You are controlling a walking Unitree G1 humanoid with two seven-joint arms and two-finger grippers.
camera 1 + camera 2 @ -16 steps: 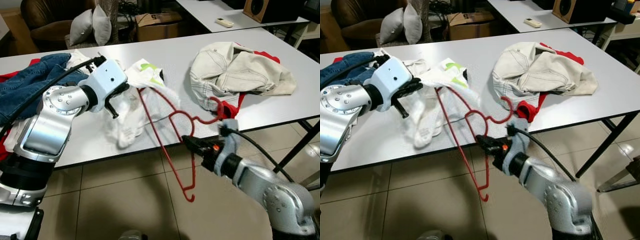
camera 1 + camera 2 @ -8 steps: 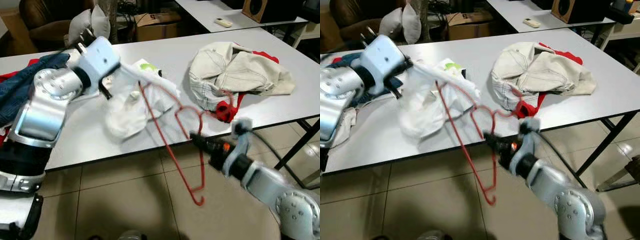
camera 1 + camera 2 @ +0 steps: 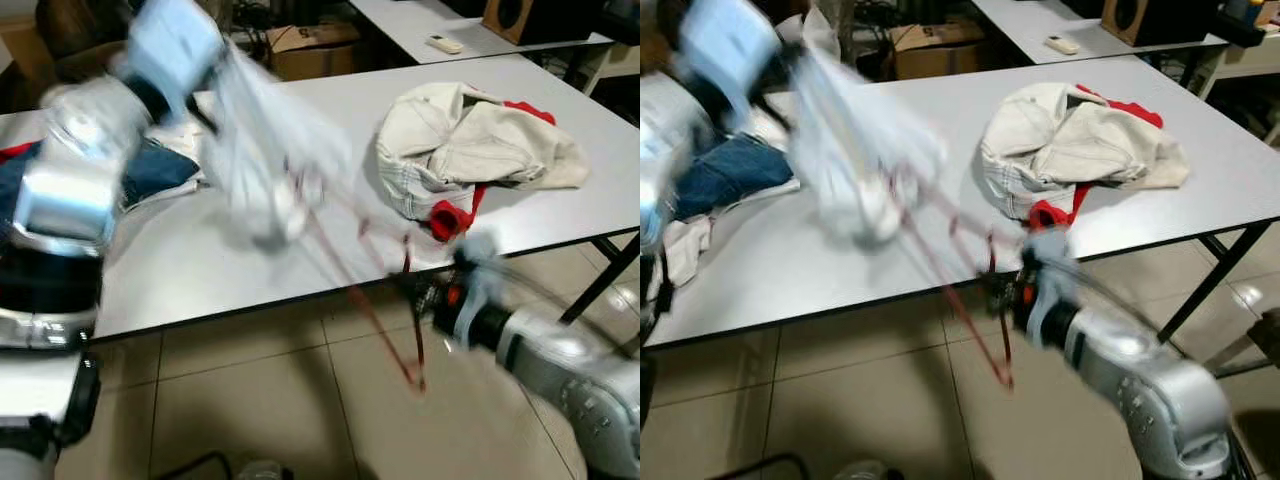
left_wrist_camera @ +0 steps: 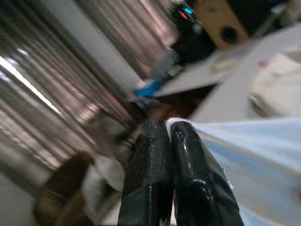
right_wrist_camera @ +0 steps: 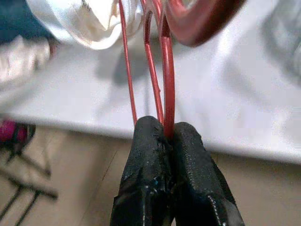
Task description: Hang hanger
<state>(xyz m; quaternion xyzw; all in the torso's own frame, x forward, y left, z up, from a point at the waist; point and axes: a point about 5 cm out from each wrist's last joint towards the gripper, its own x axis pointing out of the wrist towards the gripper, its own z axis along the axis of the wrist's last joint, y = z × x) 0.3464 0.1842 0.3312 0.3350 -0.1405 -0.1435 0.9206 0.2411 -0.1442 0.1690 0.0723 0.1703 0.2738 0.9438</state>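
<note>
Both claws clamped: right claw [image 5: 167,136] on red wire hanger [image 5: 168,84] at tabletop [image 3: 190,265] 5 o'clock edge, left claw [image 4: 170,136] lifting white garment [image 3: 265,160]. Step: threading garment. Next: align hanger with opening.

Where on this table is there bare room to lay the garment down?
Bare tabletop lies between the lifted white garment and the beige jacket, and along the near edge. The far left, by the jeans, is crowded.

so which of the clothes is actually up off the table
The white garment, pinched in the left gripper and lifted, blurred. The beige jacket and blue jeans lie flat on the table.
</note>
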